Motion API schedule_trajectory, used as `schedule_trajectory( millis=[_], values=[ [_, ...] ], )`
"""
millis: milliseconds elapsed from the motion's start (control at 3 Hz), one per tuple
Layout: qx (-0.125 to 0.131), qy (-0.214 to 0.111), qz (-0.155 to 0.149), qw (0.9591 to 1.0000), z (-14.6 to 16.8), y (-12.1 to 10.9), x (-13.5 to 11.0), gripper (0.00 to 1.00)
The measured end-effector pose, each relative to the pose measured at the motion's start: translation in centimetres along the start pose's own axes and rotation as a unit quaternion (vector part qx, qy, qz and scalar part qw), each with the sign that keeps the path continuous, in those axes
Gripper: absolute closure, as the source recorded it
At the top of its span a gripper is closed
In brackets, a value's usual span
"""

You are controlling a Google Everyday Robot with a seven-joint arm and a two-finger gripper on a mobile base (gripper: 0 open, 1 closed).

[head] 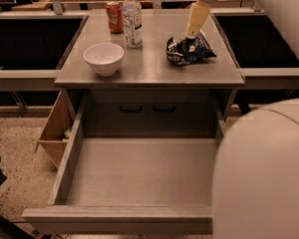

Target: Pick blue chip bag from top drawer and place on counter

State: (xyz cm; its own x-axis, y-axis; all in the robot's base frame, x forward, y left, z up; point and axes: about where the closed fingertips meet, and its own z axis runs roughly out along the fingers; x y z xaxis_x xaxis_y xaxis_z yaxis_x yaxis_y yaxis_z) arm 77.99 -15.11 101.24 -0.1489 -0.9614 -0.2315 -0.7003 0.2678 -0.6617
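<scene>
Up on the worktop point(154, 71), right-hand side and toward the front: the blue chip bag point(189, 50), crumpled, dark foil with white lettering, lying flat on the grey surface and well clear of the drawer. Directly above it, the gripper point(193, 31), pale tan, slanting down from the top edge of the view, tip at the bag's upper fold as seen in the view; touching or clear of it, hard to call. Cannot tell either whether parted or closed, nor whether any foil is pinched. Down below, the top drawer point(139, 173), pulled well out toward the camera, low side walls and flat front panel in plain sight. Over on the left of the worktop, a white bowl point(103, 58), upright, near the front edge. Behind that, a clear bottle point(132, 18) with a white label, standing, and just beside it on the left a red can point(114, 17). All three well apart from the bag. Flanking the worktop on both sides, black side surfaces point(25, 39). Filling the lower right, the robot's big white body point(264, 178), covering the drawer's right front corner. Left of the drawer, a brown box point(55, 131), close against the drawer's left wall, above the speckled floor point(15, 183).
</scene>
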Motion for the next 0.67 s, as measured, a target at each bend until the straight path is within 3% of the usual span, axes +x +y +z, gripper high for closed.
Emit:
schedule_trajectory(
  millis=[333, 667],
  values=[
    [0.059, 0.04, 0.042, 0.9965, -6.4, -0.7, 2.4, 0.0],
    [0.114, 0.045, 0.107, 0.9866, -13.0, 0.3, 6.4, 0.0]
  ],
)
